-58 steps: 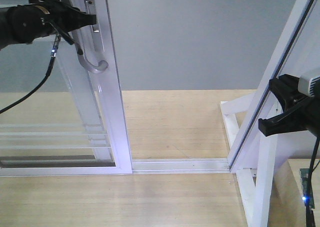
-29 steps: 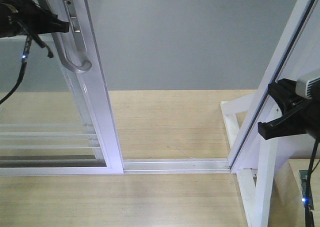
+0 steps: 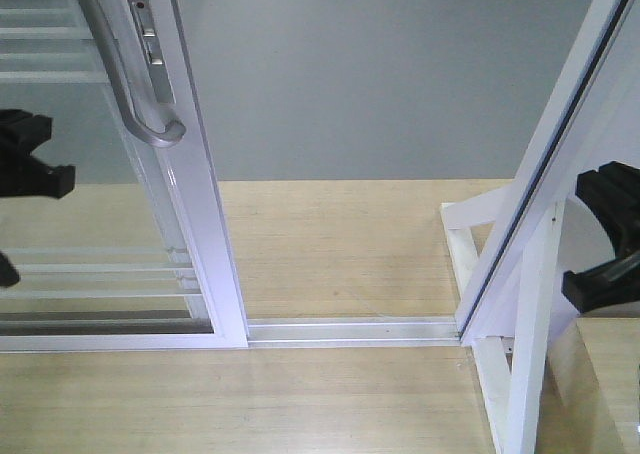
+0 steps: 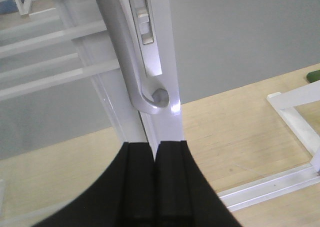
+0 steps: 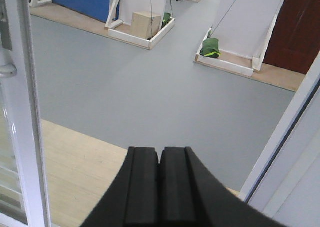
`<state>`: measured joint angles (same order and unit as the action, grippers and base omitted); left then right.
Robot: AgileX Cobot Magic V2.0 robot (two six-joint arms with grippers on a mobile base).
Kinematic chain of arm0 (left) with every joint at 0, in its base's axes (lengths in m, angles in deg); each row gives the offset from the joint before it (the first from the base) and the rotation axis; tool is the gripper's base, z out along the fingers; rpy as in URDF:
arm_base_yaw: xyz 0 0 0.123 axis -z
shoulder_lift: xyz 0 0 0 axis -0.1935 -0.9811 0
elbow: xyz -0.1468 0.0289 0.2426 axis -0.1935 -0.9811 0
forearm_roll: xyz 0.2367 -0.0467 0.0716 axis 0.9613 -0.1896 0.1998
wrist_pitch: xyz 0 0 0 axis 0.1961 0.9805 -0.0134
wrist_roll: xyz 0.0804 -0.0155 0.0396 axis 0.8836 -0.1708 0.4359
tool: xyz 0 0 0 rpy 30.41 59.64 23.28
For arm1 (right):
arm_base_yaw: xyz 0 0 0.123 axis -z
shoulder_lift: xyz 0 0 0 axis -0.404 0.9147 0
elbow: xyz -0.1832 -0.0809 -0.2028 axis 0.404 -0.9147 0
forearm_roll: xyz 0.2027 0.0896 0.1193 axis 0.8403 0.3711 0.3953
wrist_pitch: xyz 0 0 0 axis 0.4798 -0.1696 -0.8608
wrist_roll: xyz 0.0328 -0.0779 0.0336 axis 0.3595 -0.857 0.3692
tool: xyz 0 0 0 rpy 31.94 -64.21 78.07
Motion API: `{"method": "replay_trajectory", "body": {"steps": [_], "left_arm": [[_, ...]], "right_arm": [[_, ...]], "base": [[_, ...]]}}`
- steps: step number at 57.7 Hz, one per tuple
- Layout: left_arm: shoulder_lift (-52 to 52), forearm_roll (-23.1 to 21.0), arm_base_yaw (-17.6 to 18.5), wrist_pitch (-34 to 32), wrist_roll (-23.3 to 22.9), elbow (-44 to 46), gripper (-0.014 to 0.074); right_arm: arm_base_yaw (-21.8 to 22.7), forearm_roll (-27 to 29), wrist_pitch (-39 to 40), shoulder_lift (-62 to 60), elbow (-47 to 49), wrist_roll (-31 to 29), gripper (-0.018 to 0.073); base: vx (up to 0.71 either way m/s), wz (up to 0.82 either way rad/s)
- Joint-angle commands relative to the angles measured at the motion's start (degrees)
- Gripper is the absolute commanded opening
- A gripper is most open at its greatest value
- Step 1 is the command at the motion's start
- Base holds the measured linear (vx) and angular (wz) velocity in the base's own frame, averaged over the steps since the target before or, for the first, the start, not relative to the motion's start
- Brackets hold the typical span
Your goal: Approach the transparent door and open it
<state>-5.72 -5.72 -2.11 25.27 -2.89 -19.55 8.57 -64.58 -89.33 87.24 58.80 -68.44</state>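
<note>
Showing transparent door (image 3: 190, 224): white-framed glass, thin horizontal bars, curved grey pull handle (image 3: 125, 84). Left gripper (image 4: 155, 154) and right gripper (image 5: 160, 159): jaws pressed together, holding nothing.

Soft, even daylight fills all three views, bright without hard shadows. A white glare spot sits on the white aluminium frame of the transparent door (image 4: 167, 104) just beside the foot of its curved grey metal pull handle (image 4: 150, 94), and the frame takes a faint violet sheen in the front view. The glass mirrors pale streaks. The left black pincer (image 4: 155, 182) and the right black pincer (image 5: 160, 187) fill the lower foreground, dark and featureless. The front view is slightly soft overall.
</note>
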Motion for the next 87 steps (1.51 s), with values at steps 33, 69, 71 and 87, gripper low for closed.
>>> {"method": "replay_trajectory", "body": {"steps": [33, 69, 71, 87], "left_arm": [[36.6, -12.7, 0.2, 2.8, -0.1, -18.4, 0.0004], [37.1, -12.1, 0.2, 2.8, 0.3, -18.5, 0.0004], [37.1, -11.0, 0.2, 2.2, 0.1, -18.5, 0.0004], [37.1, 2.4, 0.2, -6.0, -13.9, -18.6, 0.0004]], "right_arm": [[0.3, 4.0, -10.9, -20.9, -0.4, -1.1, 0.0013], [0.3, 4.0, -10.9, -20.9, -0.4, -1.2, 0.0013], [0.3, 4.0, -10.9, -20.9, -0.4, -1.2, 0.0013], [0.3, 4.0, -10.9, -20.9, -0.4, -1.2, 0.0013]], "base": [[0.0, 0.0], [0.0, 0.0], [0.0, 0.0], [0.0, 0.0]]}}
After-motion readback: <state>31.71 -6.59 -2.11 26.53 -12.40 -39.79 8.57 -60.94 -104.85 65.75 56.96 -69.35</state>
